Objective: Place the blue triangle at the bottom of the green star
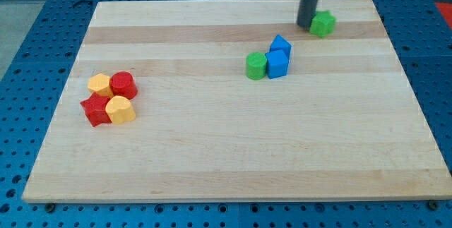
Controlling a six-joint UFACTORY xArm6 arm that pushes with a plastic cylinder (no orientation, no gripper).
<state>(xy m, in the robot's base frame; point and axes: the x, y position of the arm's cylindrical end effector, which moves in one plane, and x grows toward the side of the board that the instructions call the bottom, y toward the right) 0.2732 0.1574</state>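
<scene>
The green star (323, 23) lies near the view's top right of the wooden board (226, 150). My tip (305, 26) stands just left of the star, touching or nearly touching it. Two blue blocks sit together below and to the left of the star. The upper one (280, 46) has a pointed outline and looks like the blue triangle. The lower one (277, 64) is a blue cube. The triangle is about 60 px left of the star and 30 px below it.
A green cylinder (256, 66) touches the blue cube's left side. At the view's left sits a cluster: a yellow block (99, 84), a red cylinder (123, 85), a red star (94, 109) and a yellow block (121, 109). Blue pegboard surrounds the board.
</scene>
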